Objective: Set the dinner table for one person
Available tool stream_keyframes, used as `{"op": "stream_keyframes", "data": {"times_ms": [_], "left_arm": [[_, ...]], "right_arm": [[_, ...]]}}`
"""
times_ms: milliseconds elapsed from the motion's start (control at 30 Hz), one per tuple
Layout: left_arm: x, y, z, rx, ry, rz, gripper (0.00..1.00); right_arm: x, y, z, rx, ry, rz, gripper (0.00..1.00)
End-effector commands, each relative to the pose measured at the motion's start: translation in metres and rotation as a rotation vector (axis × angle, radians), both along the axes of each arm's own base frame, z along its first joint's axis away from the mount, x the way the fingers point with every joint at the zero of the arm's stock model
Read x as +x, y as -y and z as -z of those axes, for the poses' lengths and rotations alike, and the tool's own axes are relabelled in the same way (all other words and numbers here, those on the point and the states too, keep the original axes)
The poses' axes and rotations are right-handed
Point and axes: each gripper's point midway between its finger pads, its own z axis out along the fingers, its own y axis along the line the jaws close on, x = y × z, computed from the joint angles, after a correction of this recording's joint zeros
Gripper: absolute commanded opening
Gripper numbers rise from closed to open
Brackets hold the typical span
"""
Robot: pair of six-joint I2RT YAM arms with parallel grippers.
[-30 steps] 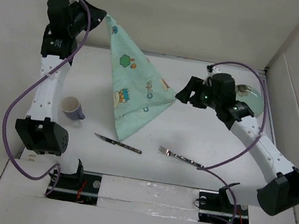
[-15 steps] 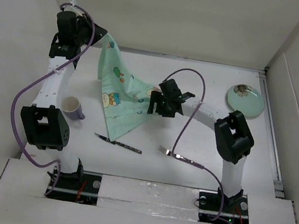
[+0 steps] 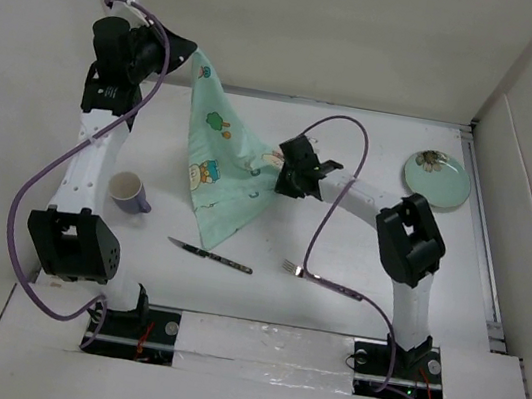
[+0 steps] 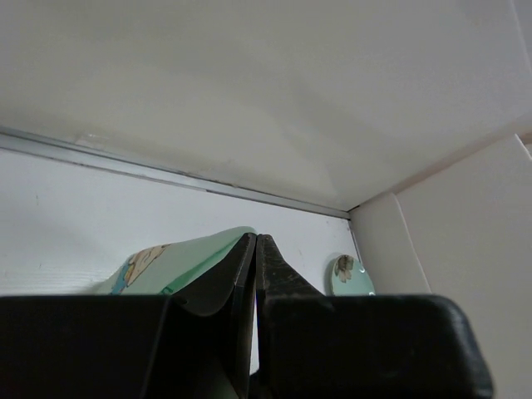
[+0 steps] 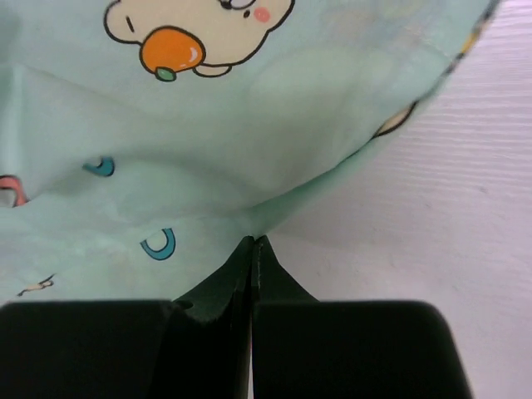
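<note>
Left gripper, right gripper clamp placemat — pinched corners hidden.

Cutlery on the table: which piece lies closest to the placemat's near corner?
The knife. In the top view it sits right at the near corner of the mint-green placemat. The fork lies farther right, clear of the cloth.

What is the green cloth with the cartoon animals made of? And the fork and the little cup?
The green placemat looks like soft, matte woven cloth: it hangs in folds and creases instead of staying stiff. The fork's head looks like bare metal, silvery with a slight shine; its handle is dark with light spots. The cup is smooth, purple outside and pale inside. It may be glazed ceramic or plastic; I cannot tell which.
</note>
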Motion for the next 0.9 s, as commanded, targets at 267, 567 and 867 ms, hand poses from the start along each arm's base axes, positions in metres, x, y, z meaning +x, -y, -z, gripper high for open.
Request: {"op": "stream_keyframes", "data": {"times_ms": [267,567,867], "left_arm": [[-0.020,0.010,-0.025,-0.030,0.118,0.049,0.00],[-0.024,0.006,0.044,-0.002,-0.015,0.031,0.00],[-0.040,-0.003,0.113,0.049,-0.147,-0.013,0.00]], "right_arm": [[0.033,0.131,-0.253,-0.020,0.498,0.140,0.00],[0.086,0.161,-0.176,-0.146,0.290,0.171,0.51],[0.032,0.186,-0.132,-0.042,0.185,0.179,0.13]]}}
